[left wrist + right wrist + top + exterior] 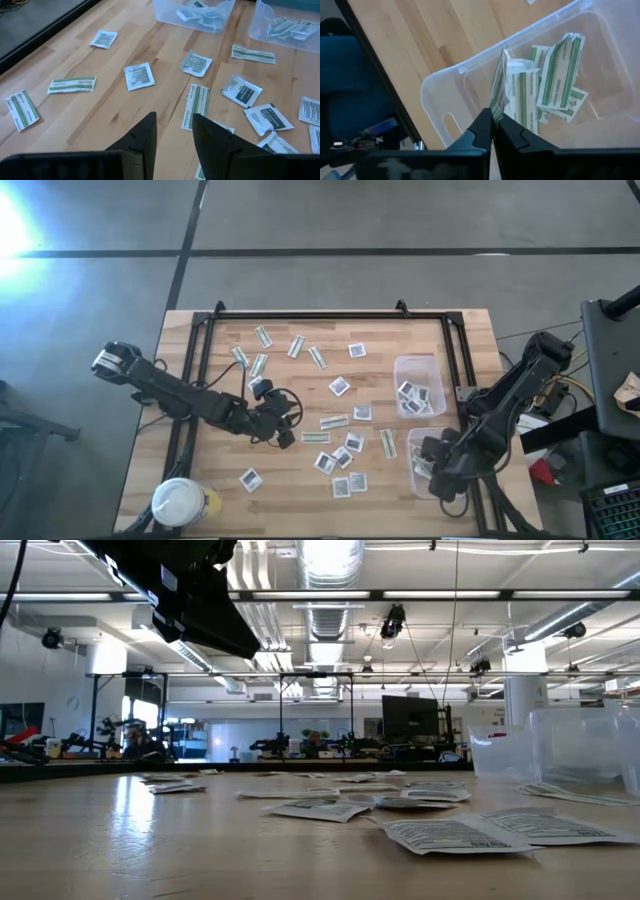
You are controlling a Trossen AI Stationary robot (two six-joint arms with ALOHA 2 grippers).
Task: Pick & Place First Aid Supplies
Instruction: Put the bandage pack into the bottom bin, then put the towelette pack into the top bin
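Observation:
The first aid supplies lie scattered flat on the wooden table: square white packets [339, 386] [139, 76] and narrow green-and-white strips [333, 421] [71, 85]. My left gripper [285, 420] [174, 117] hovers open above them at the table's middle-left, with nothing between its fingers. My right gripper [437, 470] [494, 112] points down over the near clear tub [415, 442] [445, 100] at the table's right and is shut on one green-and-white strip [498, 85]. Several strips [555, 75] lie in that tub. My right gripper pinches one end of the narrow strip [495, 106] between its two fingertips, coming from above and pointing steeply down. The strip shows edge-on and hangs below the fingers over the tub, near its outer wall. Whether its free end [503, 52] touches the strips inside, I cannot tell.
A second clear tub [400, 365] [192, 22] with square packets stands farther back on the right. A white-lidded round jar [180, 502] sits at the near left corner. A black frame rail [330, 314] runs along the table's far and side edges.

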